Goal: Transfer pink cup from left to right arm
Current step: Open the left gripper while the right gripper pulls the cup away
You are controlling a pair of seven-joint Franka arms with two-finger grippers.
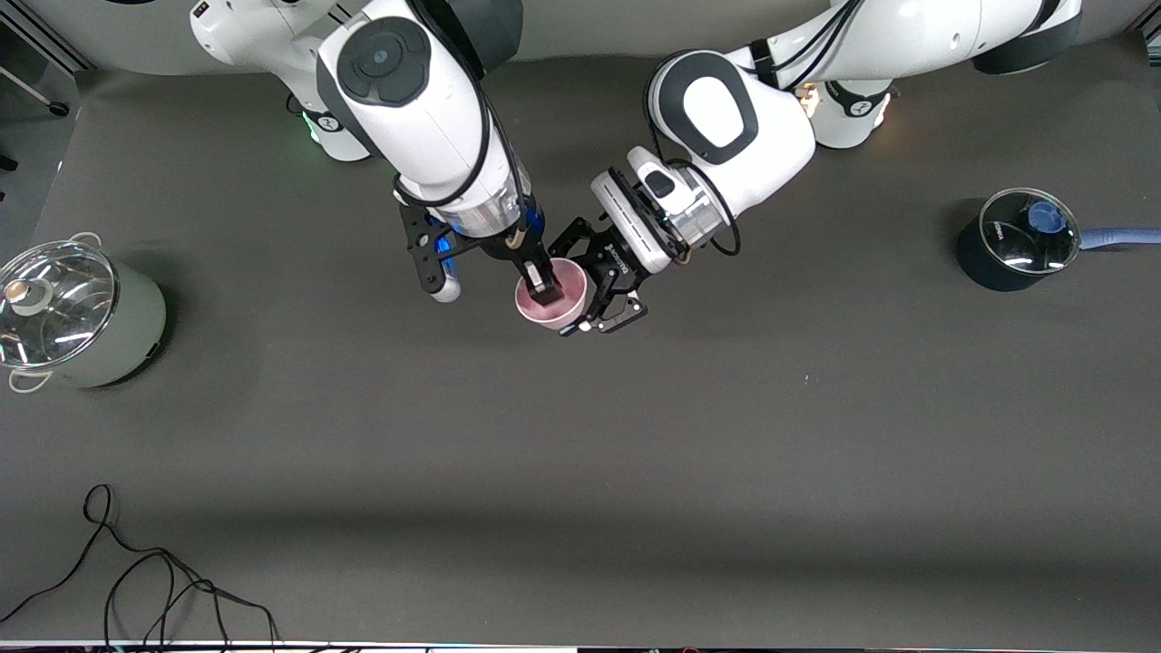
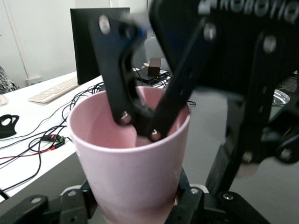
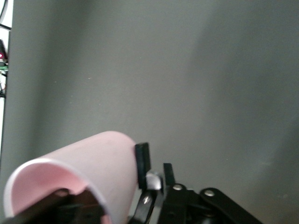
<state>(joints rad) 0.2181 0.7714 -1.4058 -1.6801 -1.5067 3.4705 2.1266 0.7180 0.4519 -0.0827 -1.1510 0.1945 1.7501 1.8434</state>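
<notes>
One pale-pink cup, smooth, handleless.

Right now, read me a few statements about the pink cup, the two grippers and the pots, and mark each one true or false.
1. The pink cup lies on its side on the table. False: it is upright in the air, between both grippers.
2. The left gripper clasps the cup's outside. True.
3. One finger of the right gripper reaches inside the cup. True.
4. The green pot has no lid. False: a glass lid covers it.
5. The dark pot stands toward the left arm's end. True.
</notes>
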